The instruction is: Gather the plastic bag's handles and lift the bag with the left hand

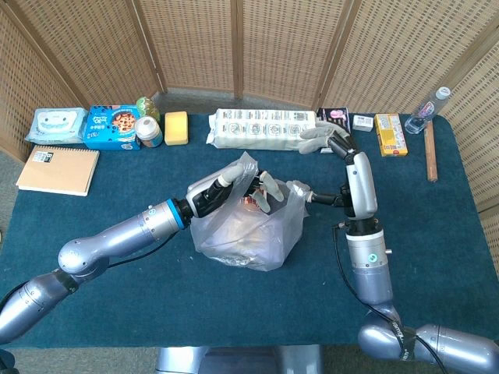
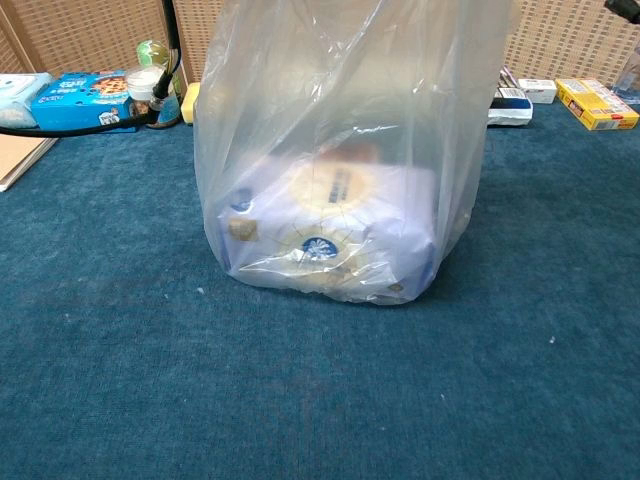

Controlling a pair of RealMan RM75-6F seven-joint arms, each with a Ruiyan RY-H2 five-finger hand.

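Head view is showing the left hand (image 1: 226, 187) gripping the bag's (image 1: 245, 230) handle at its top, fingers spread in the bag's open mouth, the bag hanging just below and resting on the table (image 1: 117, 280). The right hand (image 1: 318, 140) is beside the bag, its thumb hooked in the bag's right side, fingers spread, over a long white pack (image 1: 261, 127).

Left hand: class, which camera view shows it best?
The head view. There the left hand grips the left side of the plastic bag's open top, its fingers visible. The chest view shows only the bag's front and contents; the hand is out of frame.
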